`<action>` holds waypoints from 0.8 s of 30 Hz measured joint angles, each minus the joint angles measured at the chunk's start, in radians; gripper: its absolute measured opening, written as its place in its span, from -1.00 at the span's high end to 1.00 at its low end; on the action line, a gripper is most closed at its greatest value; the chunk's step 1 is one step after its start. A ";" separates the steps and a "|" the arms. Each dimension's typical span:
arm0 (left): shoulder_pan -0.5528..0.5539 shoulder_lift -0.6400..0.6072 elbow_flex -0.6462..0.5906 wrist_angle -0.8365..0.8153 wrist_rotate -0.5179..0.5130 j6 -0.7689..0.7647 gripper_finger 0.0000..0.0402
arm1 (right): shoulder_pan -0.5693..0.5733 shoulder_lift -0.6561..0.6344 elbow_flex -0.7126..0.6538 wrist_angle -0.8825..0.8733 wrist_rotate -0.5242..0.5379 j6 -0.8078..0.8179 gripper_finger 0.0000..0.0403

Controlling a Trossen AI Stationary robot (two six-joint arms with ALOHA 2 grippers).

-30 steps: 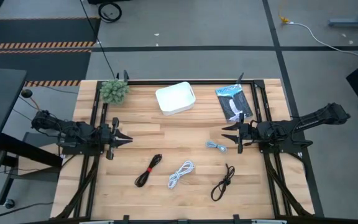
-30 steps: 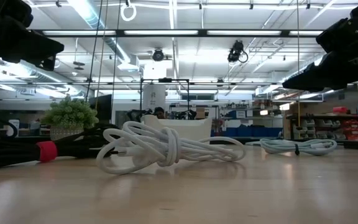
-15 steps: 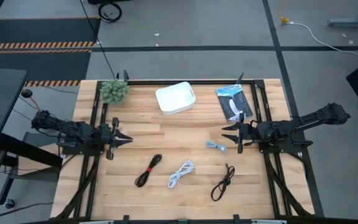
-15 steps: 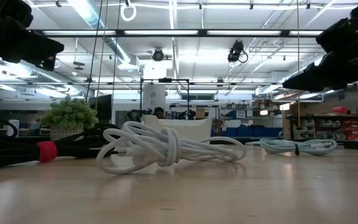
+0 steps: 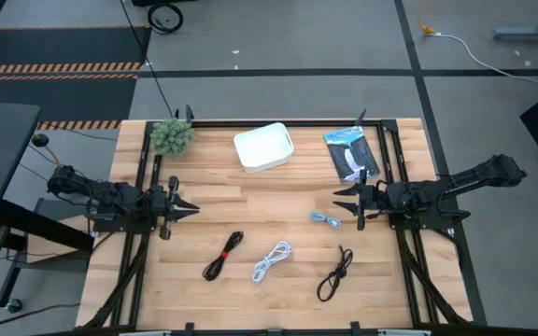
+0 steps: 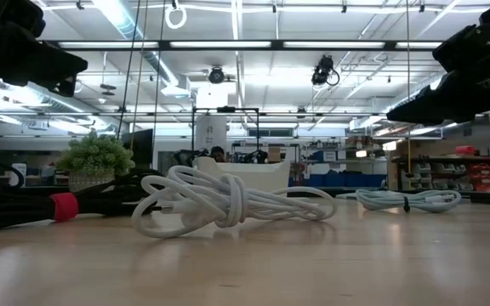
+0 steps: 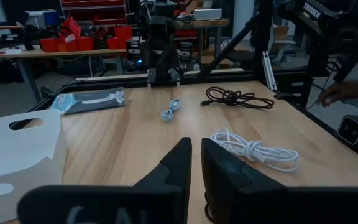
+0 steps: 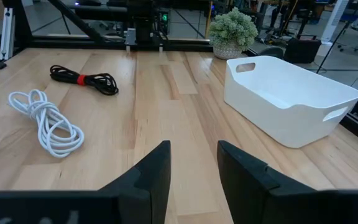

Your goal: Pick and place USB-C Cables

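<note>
Nothing has gone into the white bin (image 5: 263, 147) as far as I can see; it sits at the far middle of the table, and my right wrist view shows the inside of it bare. All four cables lie loose on the wood. The black cable with the red tie (image 5: 223, 255) is nearest my left arm's side, the white cable (image 5: 272, 261) just beside it toward the middle, the all-black cable (image 5: 334, 273) further to the right near the front edge, and the pale blue-grey cable (image 5: 324, 220) close in front of my right gripper (image 5: 341, 204).

I judge the task as not begun: four picks and four placements remain, assuming the bin is the target, which the task wording does not spell out.

My left gripper (image 5: 191, 208) hovers at the left side of the table, its fingers (image 7: 180, 163) nearly together with only a thin slit between them, gripping nothing. My right gripper hangs at the right side, fingers parted by a modest gap and holding nothing.

A printed packet (image 5: 352, 152) and a green plant (image 5: 171, 135) also sit along the far edge; I leave those alone. The blue-grey cable looks like my easiest first grab for the right arm.
</note>
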 joint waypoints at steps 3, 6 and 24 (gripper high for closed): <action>0.000 0.000 0.000 0.000 0.000 0.000 0.78 | 0.000 0.000 0.000 0.000 0.000 0.000 0.32; 0.000 0.000 0.000 0.000 0.000 0.000 0.78 | 0.000 0.000 0.000 0.000 0.000 0.000 0.32; 0.000 0.000 0.000 0.000 0.000 0.000 0.78 | 0.000 0.000 0.000 0.136 0.000 0.134 0.32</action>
